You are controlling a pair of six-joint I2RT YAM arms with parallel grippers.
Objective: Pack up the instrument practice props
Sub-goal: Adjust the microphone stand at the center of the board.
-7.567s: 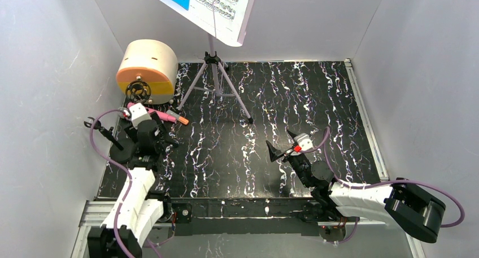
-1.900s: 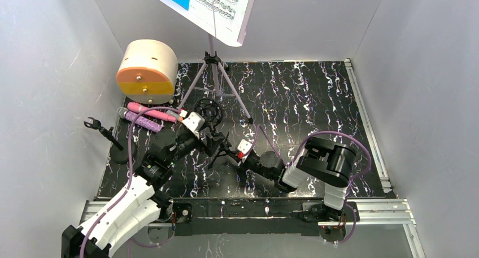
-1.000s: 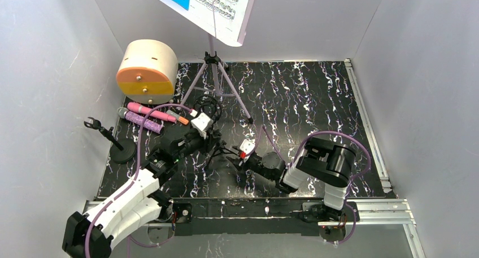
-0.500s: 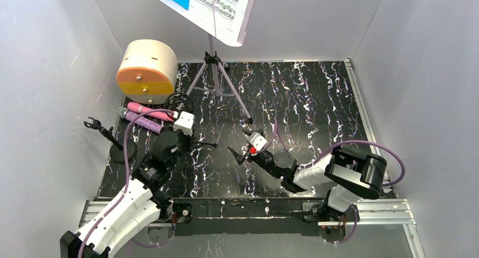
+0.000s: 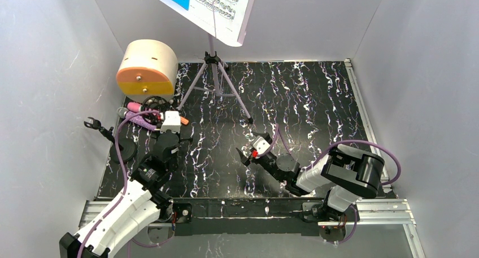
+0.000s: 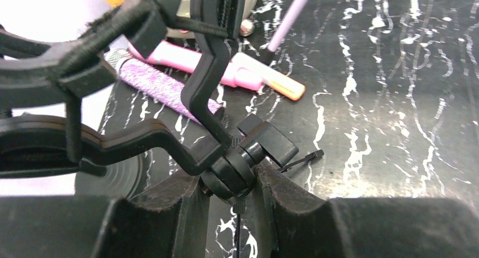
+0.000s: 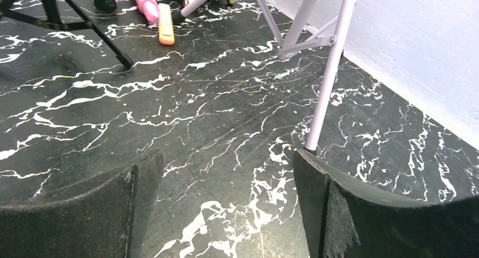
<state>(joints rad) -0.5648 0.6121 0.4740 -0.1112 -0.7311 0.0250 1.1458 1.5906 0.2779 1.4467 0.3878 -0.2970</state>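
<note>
Up close, left hand [image 6: 231, 186] pinching ring mount [image 6: 200, 84] (grip unclear overhead)

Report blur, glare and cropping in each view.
Left wrist: the black plastic ring mount in the left end effector is soft near the lens, white blowout at left, the pink handheld microphone sharp. Right wrist: the open right end effector is dark, without detail. Top external: the blue and white sheet music is cropped at the top.
</note>
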